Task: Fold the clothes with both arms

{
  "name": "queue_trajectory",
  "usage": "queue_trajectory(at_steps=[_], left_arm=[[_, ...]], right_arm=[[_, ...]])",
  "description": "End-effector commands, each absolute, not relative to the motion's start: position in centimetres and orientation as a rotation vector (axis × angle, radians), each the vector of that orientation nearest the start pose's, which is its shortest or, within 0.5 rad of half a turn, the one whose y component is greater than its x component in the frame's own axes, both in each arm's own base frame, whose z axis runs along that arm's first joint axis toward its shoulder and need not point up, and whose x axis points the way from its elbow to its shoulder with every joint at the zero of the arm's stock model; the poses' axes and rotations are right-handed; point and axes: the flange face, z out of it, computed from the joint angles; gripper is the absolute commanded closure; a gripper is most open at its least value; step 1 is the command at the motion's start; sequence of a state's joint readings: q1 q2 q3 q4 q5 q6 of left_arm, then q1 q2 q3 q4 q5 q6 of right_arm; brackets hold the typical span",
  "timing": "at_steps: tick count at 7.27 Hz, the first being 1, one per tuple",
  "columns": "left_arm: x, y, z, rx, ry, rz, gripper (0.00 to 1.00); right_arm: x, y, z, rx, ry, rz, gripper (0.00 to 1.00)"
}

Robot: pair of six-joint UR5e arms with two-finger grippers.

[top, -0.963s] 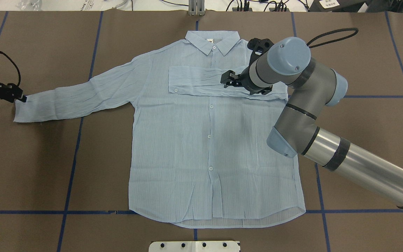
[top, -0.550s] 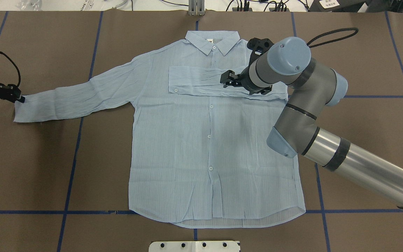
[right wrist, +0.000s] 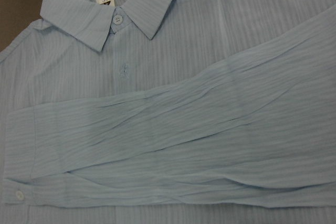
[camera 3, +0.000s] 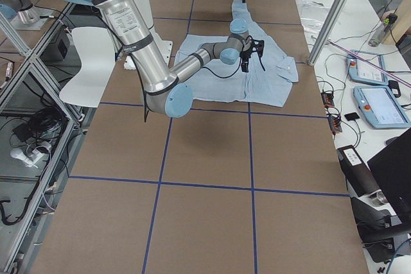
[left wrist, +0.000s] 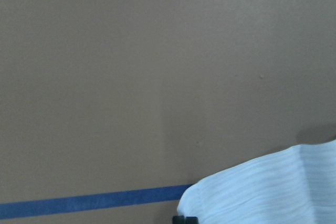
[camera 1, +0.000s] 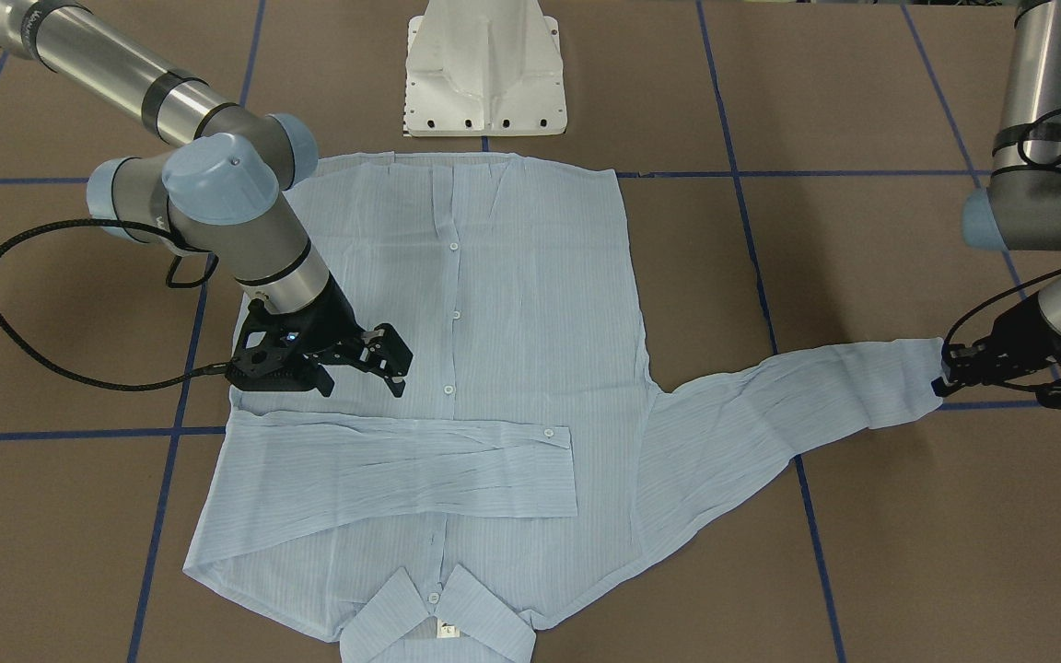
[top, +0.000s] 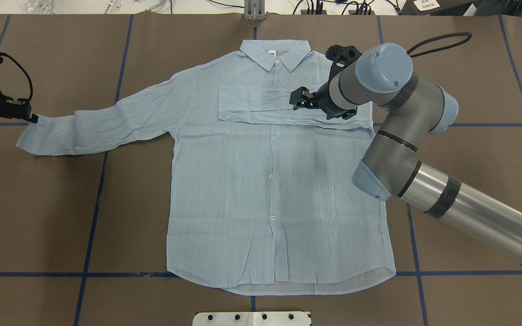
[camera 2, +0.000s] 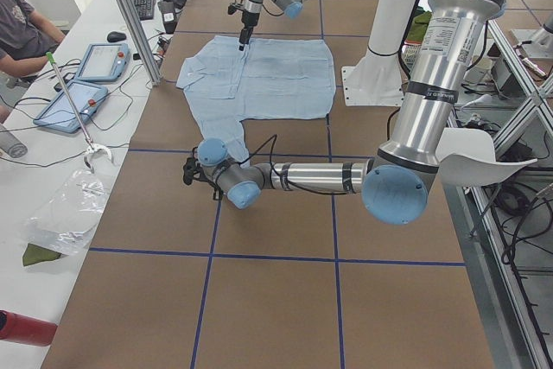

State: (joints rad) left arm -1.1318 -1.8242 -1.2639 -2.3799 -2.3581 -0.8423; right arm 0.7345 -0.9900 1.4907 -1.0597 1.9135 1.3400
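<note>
**A:** So where did the thin light-blue striped shirt (top: 270,194) lie?

**B:** Flat on the brown counter (top: 61,217), buttons up, with a folded sleeve (top: 252,106) laid across the chest. I'd judge that was to narrow the body for folding.

**A:** And the outstretched sleeve (top: 102,127)?

**B:** The left gripper (top: 33,119) was pinched on its cuff corner, ready to carry it over.

**A:** The right gripper (camera 1: 402,373)?

**B:** Jaws apart, empty, just above the folded sleeve.

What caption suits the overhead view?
Folding a light-blue shirt: one sleeve across the chest, left gripper gripping the other cuff.
</note>
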Motion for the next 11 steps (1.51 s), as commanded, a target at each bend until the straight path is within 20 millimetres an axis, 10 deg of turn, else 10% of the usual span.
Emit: queue_trajectory(at_steps=[1, 4, 7, 11], left_arm=[[25.0, -60.3, 46.0, 0.070, 1.155, -0.239, 1.00], [43.3, -58.5, 26.1, -0.087, 1.308, -0.399, 1.00], [54.2, -60.4, 11.9, -0.094, 1.339, -0.522, 1.00], [59.4, -58.2, 7.2, -0.017, 1.359, -0.543, 1.00]], right_arm=[[-40.3, -56.1, 34.7, 0.171, -1.063, 0.245, 0.01], [-35.4, -55.8, 41.2, 0.178, -1.046, 0.212, 0.01], [-33.3, -54.7, 44.8, 0.181, -1.044, 0.226, 0.01], [-33.2, -54.7, 45.2, 0.184, -1.036, 0.235, 0.01]])
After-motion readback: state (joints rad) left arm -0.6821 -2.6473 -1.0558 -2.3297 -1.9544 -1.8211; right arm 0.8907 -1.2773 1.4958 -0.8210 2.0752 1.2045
